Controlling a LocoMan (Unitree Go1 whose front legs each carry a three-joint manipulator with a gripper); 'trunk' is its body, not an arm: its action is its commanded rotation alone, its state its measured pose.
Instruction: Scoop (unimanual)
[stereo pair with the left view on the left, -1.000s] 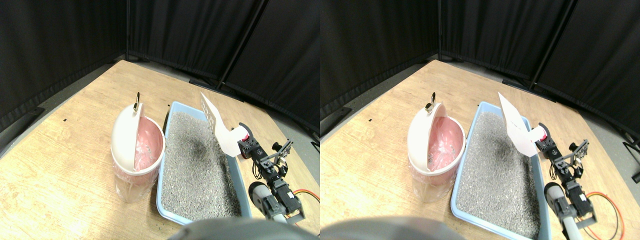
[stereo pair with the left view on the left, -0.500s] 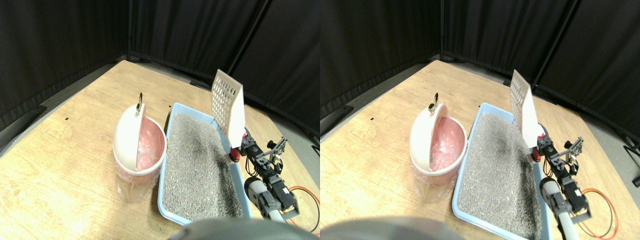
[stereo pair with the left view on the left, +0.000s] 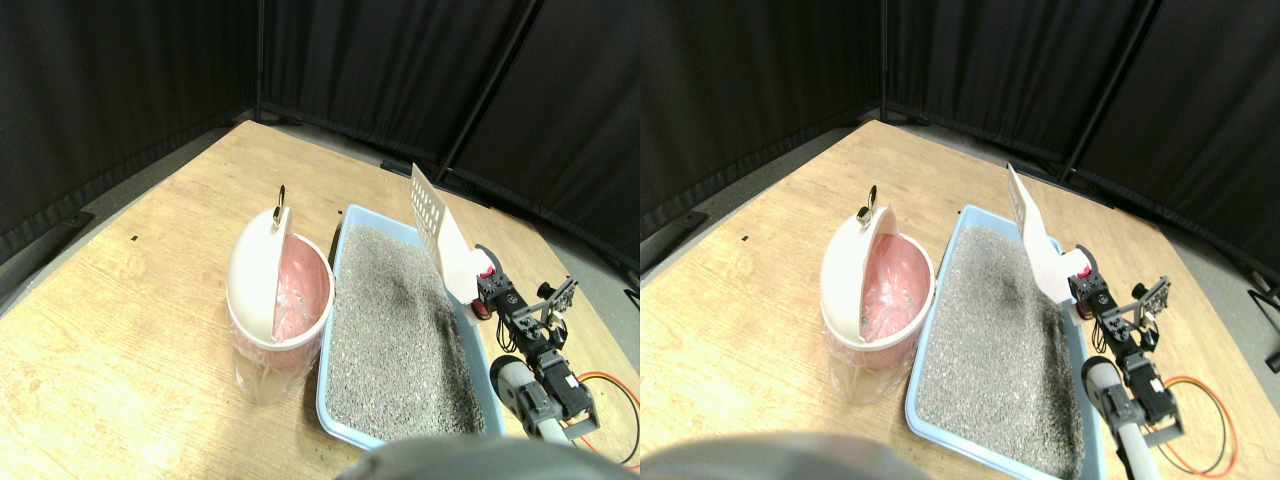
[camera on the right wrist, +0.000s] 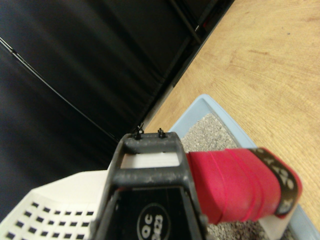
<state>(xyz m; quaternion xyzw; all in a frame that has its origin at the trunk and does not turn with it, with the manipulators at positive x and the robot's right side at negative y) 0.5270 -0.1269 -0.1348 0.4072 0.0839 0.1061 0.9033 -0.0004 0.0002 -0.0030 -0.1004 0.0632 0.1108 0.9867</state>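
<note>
Above the litter tray's (stereo pair with the left view on the left: 337, 405) right rim, right gripper (stereo pair with the left view on the left: 484, 290) apparently clamped on the raised scoop (stereo pair with the left view on the left: 442, 240) (red-wrapped handle (camera on the right wrist: 235, 185)).

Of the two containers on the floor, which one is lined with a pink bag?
The round white bin, left of the light blue litter tray. Its swing lid stands tilted open, showing the pink bag; the tray holds only grey litter.

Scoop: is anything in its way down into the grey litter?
Nothing visible. The scoop is raised over the right edge of the tray, and the litter below it lies open. The bin stands apart, left of the tray.
</note>
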